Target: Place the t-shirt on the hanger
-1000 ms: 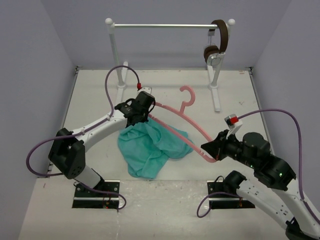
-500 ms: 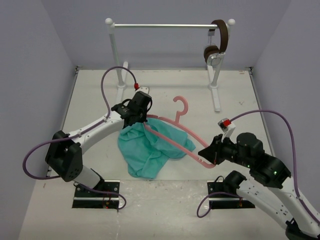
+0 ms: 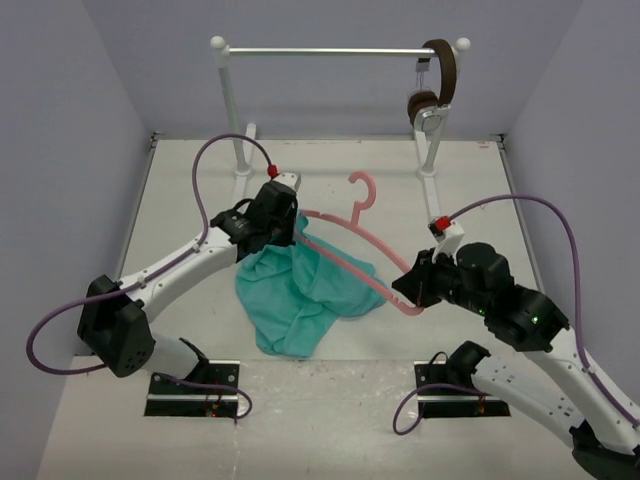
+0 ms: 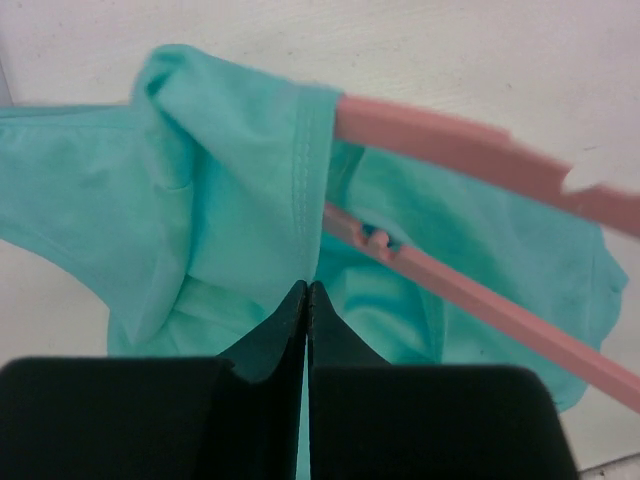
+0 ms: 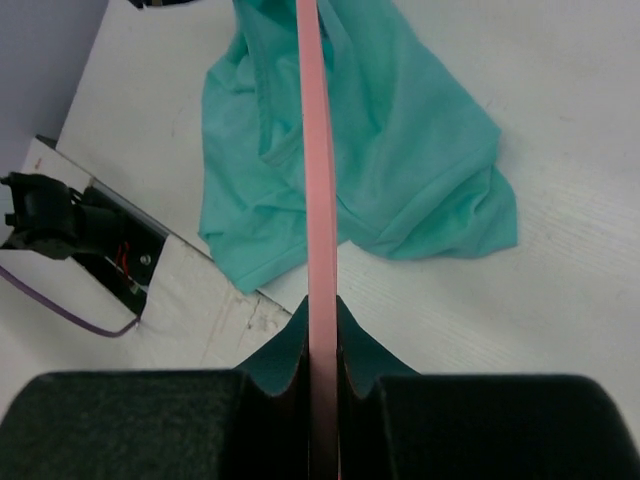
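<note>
The left arm reaches from its base toward the middle of the table [image 3: 480, 190]. The left gripper [image 4: 307, 292] is at the upper edge of the t-shirt [image 3: 300, 300]. Its wrist view shows the 2 fingers pressed flat together, with a sliver of teal fabric pinched between them just below a stitched hem.

The t-shirt is crumpled in a loose heap near the table's center. Its top is gathered at that gripper and the rest spreads toward the near edge.

The hanger [image 5: 318, 180] runs diagonally from the left gripper's side down to the right. Its hook points toward the far end of the table. In the left wrist view, 1 pink arm goes under the stitched hem, while the lower bar crosses over the fabric beside it. How far the arm goes inside the cloth cannot be told.

The hanger's right corner is in the right gripper [image 5: 322, 320] — the fingers are clamped on the pink bar from both sides, and the bar runs straight out between them over the shirt.

At the back stands a white rail [image 3: 330, 51] on 2 posts. Brown-and-silver headphones [image 3: 437, 85] hang at its right end, well apart from the shirt.
</note>
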### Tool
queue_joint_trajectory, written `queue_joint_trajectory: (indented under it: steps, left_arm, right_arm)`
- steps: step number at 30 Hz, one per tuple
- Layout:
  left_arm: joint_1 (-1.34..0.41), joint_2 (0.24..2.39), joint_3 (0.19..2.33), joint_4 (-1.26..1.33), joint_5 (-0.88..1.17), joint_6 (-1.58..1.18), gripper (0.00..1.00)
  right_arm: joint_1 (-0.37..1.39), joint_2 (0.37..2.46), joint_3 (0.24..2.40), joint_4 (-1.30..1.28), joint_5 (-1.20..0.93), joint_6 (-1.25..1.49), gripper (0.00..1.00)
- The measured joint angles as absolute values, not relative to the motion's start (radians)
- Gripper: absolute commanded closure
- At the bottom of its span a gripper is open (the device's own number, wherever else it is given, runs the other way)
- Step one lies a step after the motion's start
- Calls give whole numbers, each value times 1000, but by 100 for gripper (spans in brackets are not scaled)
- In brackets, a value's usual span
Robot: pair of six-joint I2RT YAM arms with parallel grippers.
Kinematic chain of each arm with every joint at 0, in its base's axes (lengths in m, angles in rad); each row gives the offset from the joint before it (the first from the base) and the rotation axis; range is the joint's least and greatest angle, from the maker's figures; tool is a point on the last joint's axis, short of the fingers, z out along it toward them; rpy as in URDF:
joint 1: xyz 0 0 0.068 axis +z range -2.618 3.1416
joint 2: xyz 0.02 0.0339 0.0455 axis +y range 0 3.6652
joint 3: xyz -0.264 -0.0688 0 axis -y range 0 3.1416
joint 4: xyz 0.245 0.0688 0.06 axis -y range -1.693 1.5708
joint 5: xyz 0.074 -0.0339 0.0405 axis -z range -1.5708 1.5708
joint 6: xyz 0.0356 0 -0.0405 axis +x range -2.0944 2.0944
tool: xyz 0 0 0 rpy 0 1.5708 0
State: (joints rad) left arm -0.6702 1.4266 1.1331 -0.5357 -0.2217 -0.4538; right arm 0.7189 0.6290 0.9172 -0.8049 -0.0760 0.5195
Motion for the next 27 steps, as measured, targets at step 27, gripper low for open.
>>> queue_joint_trajectory:
  steps: [27]
  left_arm:
    - [-672,1298,1331,-665,-65,-371,100]
  right_arm:
    - [729,623,772,-516,-243,532,100]
